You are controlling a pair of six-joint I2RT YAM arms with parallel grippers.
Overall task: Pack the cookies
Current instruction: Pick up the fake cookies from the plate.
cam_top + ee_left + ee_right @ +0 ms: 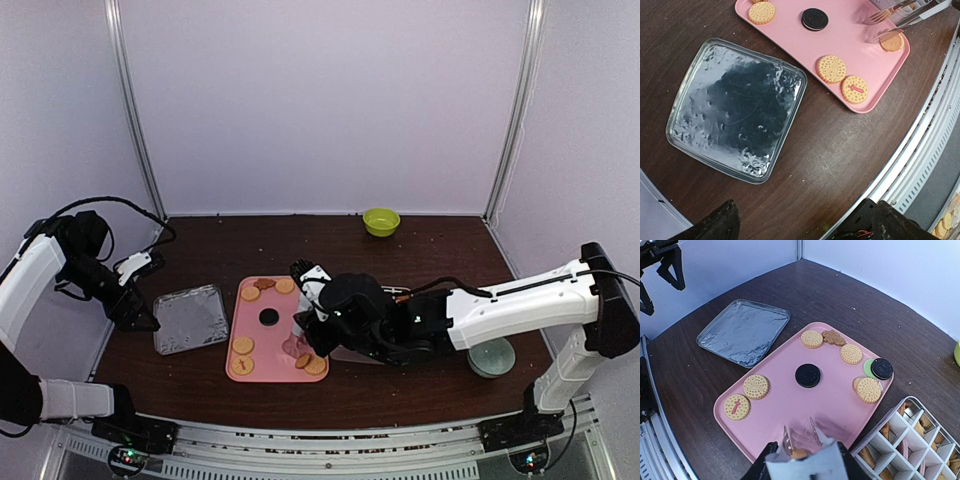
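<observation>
From above, your right claw (318,322) hangs over the pink tray (275,350), with cookies (243,345) spread to its left. Left wrist: your left claw (805,222) gapes empty by the foil tray (735,107). Right wrist: the right claw grips tongs (800,435), with one cookie (799,454) just beneath.

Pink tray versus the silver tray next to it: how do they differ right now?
The pink tray is smooth and matte; the silver tray is shiny and crinkled like foil. The pink tray carries cookies spread over it; the silver tray holds nothing. The pink tray is a longer rectangle, the silver tray nearly square and smaller. Both lie flat on the dark table, side by side without touching.
</observation>
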